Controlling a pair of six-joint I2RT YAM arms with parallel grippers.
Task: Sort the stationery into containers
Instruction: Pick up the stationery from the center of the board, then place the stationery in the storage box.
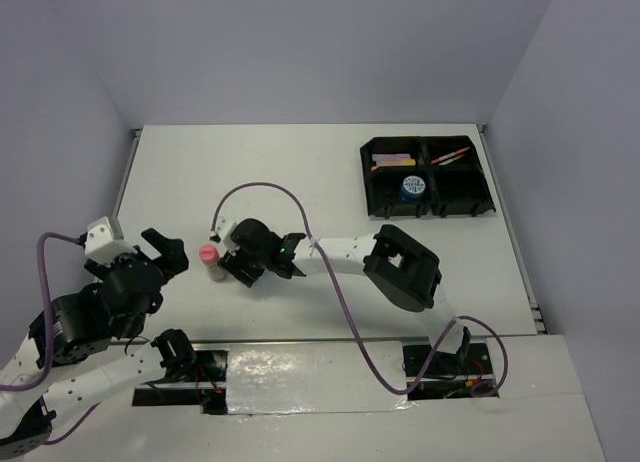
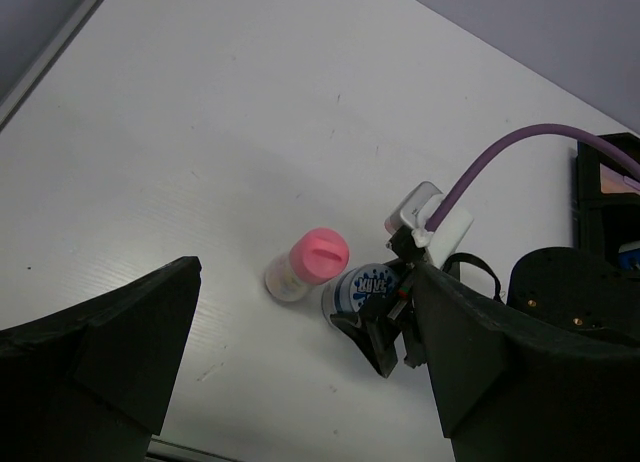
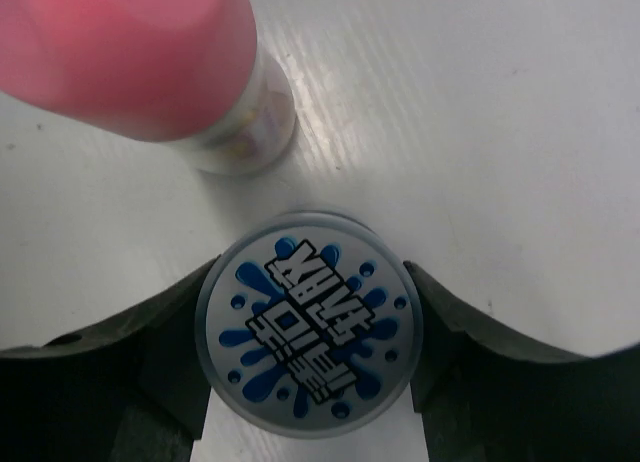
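Your right arm [image 1: 345,254] reaches left across the surface [image 1: 300,172], low over its middle, with the wrist pointing towards the left edge. Your right claw [image 1: 233,267] is down around a blue tub [image 3: 308,322]. Its jaws sit one on each side and close against the lid's rim, and they already grip it. The tub stands upright, left of the middle and nearer the near edge. The pink-capped bottle [image 2: 310,262] stands just beside it, beyond the fingertips. Your left arm [image 1: 100,312] is folded by the near left corner, and its left claw [image 1: 165,250] is spread wide and holds nothing. The tray [image 1: 370,204] sits at the far right corner.
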